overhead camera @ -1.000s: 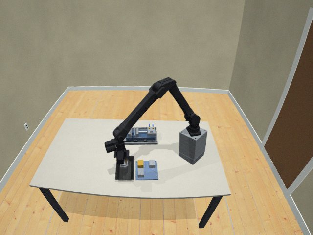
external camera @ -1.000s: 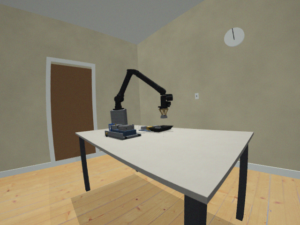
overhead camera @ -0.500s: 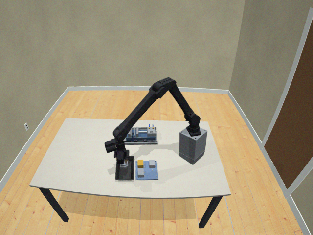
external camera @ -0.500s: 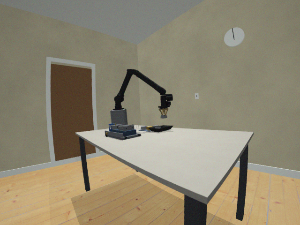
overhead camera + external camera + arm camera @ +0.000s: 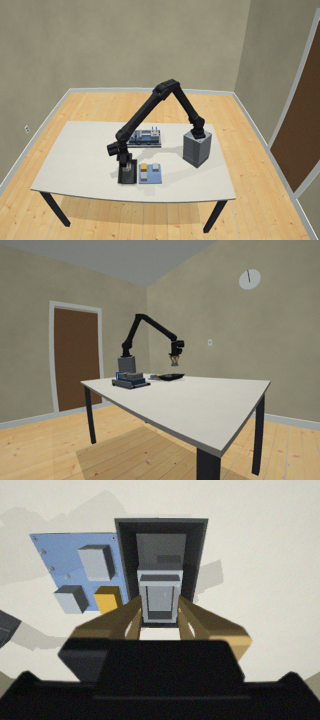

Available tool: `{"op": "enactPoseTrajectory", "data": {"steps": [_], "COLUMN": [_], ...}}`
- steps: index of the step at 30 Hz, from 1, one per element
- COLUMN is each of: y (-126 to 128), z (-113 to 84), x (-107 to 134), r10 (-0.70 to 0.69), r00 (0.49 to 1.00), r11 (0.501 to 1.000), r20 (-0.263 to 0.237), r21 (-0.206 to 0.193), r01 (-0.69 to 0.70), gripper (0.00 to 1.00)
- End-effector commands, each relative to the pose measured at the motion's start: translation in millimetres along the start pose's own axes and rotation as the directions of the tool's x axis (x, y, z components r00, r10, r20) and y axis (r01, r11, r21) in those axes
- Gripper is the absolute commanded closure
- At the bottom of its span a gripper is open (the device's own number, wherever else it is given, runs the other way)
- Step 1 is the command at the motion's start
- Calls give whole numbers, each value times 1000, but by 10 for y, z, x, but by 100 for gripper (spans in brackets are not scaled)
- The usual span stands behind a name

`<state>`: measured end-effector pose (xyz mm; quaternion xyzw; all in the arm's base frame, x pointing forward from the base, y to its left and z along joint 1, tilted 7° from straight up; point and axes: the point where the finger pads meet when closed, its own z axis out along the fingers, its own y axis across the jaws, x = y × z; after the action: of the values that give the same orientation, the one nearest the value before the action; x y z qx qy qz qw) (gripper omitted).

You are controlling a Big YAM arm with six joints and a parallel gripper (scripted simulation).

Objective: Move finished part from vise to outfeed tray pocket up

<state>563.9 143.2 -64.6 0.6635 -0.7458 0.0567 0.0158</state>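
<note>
My gripper (image 5: 126, 167) (image 5: 174, 364) (image 5: 159, 599) is shut on the finished part (image 5: 126, 168) (image 5: 174, 364) (image 5: 160, 596), a small grey block whose pocket faces the camera in the wrist view. It hangs a little above the black outfeed tray (image 5: 120, 178) (image 5: 178, 376) (image 5: 197, 535), over the tray's near end. The blue and grey vise (image 5: 144, 136) (image 5: 130, 379) stands behind, on its base plate, with empty jaws as far as I can tell.
A blue plate (image 5: 158, 178) (image 5: 55, 550) next to the tray carries two grey blocks (image 5: 155, 166) (image 5: 95, 561) and a yellow block (image 5: 143, 167) (image 5: 107, 600). The arm's grey pedestal (image 5: 196, 149) (image 5: 126, 364) stands to the right on the table (image 5: 77, 155).
</note>
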Motion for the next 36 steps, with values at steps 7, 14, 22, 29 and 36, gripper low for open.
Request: {"op": "enactPoseTrajectory", "data": {"steps": [7,14,22,29,36], "y": [-372,-359,-374,-423,-356], "z": [-219,-110,-45,-83,258], "x": [-89,-87,-97,-101,-77], "r10": [13,9,3,6,5], "r00": [999,1000,999,999,1000], "r11": [997,997,997,995,998], "r20": [33,29,32,40,27], "r21": [80,73,80,100,68], "r01": [-16,-11,-6,-10,-6], "gripper": [100,100,100,100,100]}}
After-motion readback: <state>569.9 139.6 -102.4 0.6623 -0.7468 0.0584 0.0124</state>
